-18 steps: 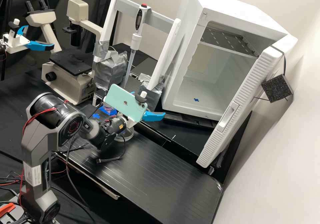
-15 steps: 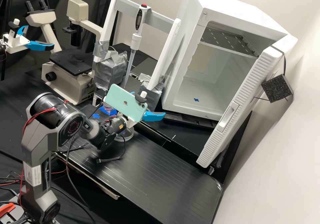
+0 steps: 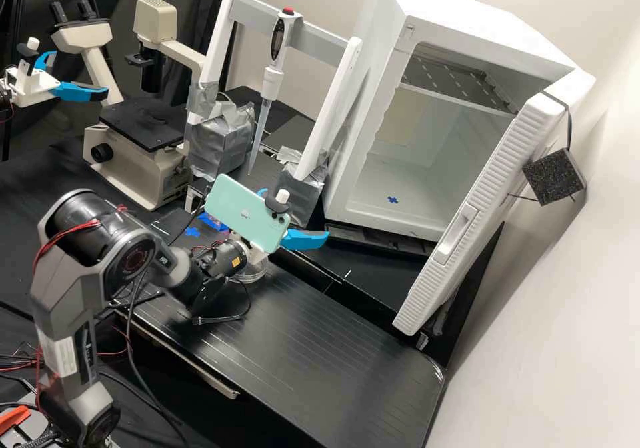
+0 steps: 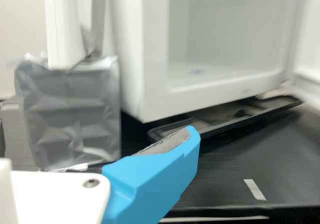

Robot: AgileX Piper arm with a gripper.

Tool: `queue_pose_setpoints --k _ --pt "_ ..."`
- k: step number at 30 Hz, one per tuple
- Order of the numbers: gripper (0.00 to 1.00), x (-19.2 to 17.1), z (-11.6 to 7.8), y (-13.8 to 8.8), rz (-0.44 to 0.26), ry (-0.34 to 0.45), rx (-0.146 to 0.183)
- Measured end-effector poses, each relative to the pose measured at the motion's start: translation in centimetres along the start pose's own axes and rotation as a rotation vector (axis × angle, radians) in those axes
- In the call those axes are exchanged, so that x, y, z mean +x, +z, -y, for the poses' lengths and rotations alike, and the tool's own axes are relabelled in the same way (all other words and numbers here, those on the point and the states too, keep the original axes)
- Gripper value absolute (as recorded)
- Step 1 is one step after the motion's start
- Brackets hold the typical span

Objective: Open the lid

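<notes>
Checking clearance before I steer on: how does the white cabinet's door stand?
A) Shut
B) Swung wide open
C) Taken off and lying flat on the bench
B: the door stands swung out from the cabinet, whose inside and wire shelf show.

1 pipette on a white stand, 1 beige microscope, 1 white cabinet, its door open

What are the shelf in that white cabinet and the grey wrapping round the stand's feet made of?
The shelf looks like metal, perhaps steel: grey, slotted, with a dull sheen. The wrapping seems to be satin silver duct tape, creased and softly shiny, though foil is possible.
</notes>
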Motion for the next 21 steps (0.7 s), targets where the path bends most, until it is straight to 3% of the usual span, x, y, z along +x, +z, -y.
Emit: queue_pose_setpoints --k 6,9,12,15,21 --pt "1.0 -5.9 -1.9 -0.3 -0.118 0.101 0.024" --pt "1.0 -9.3 -1.8 -0.6 -0.172 0.116 0.016" --pt "1.0 -10.9 -1.6 -1.1 -0.227 0.093 -0.013" --pt "1.0 -11.6 -1.7 -1.2 -0.277 0.031 -0.063" --pt "1.0 -12.3 -1.7 -0.6 -0.249 -0.053 -0.089"
